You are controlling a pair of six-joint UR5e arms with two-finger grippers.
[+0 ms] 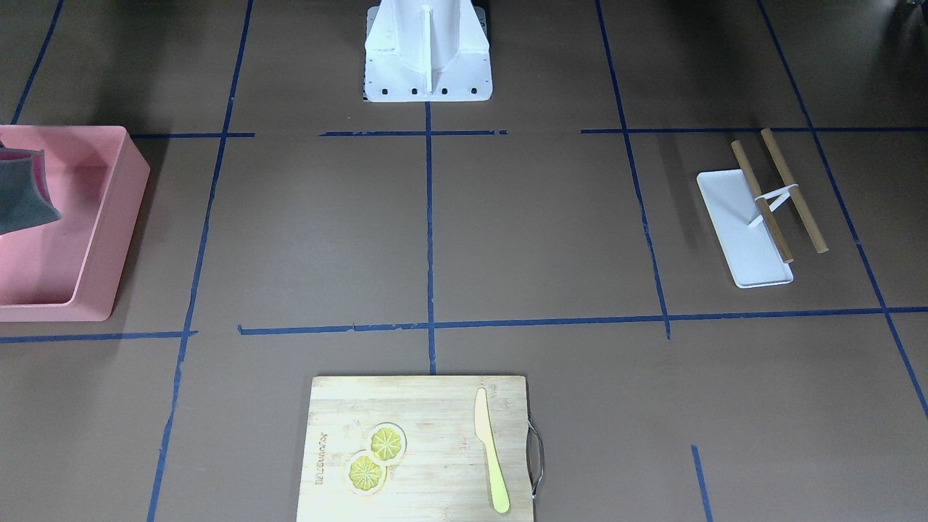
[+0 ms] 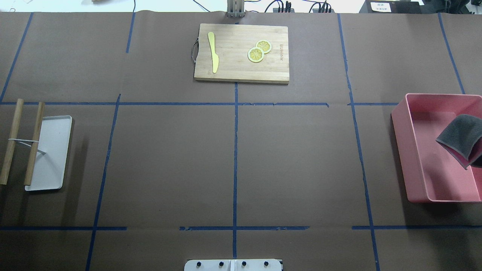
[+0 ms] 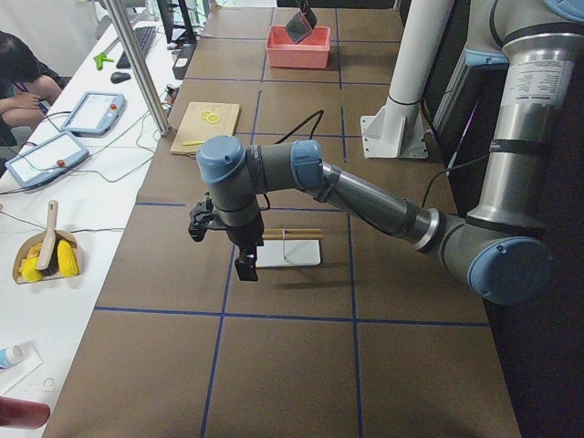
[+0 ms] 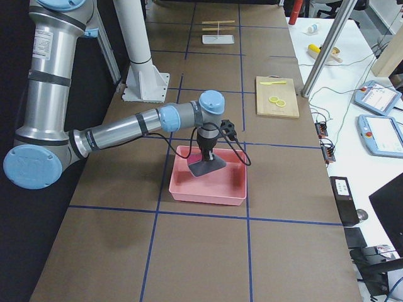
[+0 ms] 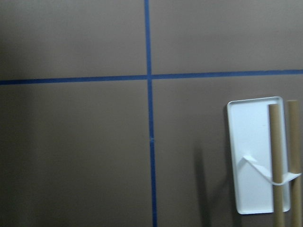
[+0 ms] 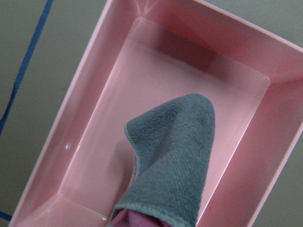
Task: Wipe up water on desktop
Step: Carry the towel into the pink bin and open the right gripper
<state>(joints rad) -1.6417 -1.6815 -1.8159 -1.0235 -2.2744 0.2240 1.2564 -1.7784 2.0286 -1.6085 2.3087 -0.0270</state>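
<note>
Overhead: from robot's edge, down on the desktop. Front-facing: opposite edge, steep, facing robot; both share the cutting board. Side cameras: either bench end, wide. Wrist cameras: close, downward, over tray, bin.

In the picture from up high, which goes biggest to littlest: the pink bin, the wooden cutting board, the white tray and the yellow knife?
1. pink bin, biggest even though the picture's edge cuts part of it off
2. cutting board
3. white tray
4. yellow knife, clearly the littlest
</note>
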